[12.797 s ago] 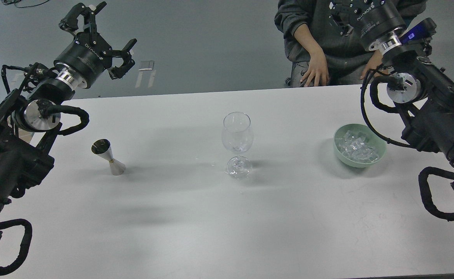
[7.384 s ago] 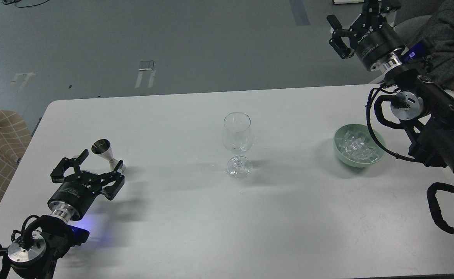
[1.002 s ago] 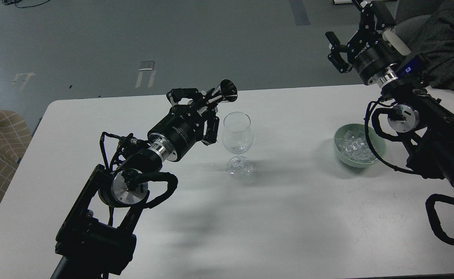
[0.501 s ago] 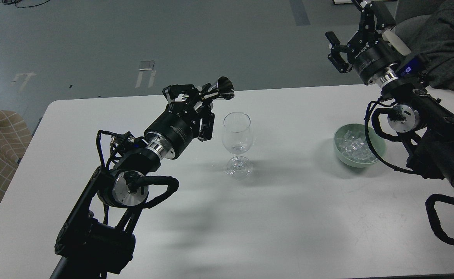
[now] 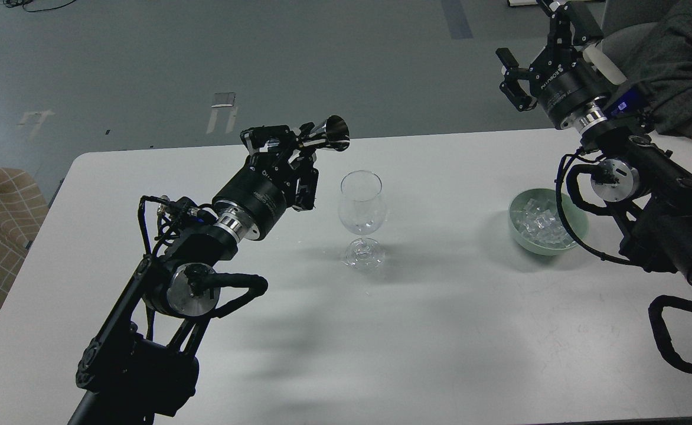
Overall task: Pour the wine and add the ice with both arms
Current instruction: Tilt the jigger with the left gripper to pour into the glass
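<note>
Ice fills a pale green bowl that stands on the white table, well to the right of the wine glass. The cubes are clear and heaped together inside the bowl rim. The wine glass stands upright near the table centre, and we cannot tell whether it contains any liquid.

Our left gripper is raised above the table, just left of and behind the glass rim. Its fingers are closed around the narrow waist of a steel jigger. The jigger lies nearly on its side, with its open mouth facing right, toward the space above the glass. The jigger mouth is higher than the glass rim and slightly left of it, not touching the glass.

Our right gripper is held high, behind and to the right of the glass, beyond the far table edge and above the bowl in the view. Its fingers are spread wide apart and hold nothing. A person's grey sleeve shows just right of this gripper.
</note>
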You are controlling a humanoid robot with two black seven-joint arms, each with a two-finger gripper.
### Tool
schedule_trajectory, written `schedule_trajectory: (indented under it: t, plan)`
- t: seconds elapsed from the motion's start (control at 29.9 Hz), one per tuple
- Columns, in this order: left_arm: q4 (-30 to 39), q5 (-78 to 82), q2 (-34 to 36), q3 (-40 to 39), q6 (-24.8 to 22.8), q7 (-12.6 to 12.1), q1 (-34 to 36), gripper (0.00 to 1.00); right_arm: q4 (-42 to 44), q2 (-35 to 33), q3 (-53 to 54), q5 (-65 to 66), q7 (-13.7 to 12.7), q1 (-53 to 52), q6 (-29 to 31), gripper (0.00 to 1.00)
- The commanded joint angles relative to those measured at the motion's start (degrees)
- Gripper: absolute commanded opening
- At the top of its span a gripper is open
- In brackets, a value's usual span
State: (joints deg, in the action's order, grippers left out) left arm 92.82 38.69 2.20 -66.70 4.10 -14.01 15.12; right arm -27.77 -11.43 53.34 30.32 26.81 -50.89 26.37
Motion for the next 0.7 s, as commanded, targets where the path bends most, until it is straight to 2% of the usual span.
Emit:
schedule_trajectory:
  t: [0.0,0.67]
  plan:
    - [-0.01,0.59,0.09,0.08,-1.03,0.21,-0.09,0.03,0.00,0.00,0.01,0.00,0.00,0.09,0.00,1.00]
    - [-0.19,8.15,2.20,0.16,-1.64,3.20,-0.53,0.03,0.00,0.53,-0.08,0.00,0.00,0.09,-0.09,1.00]
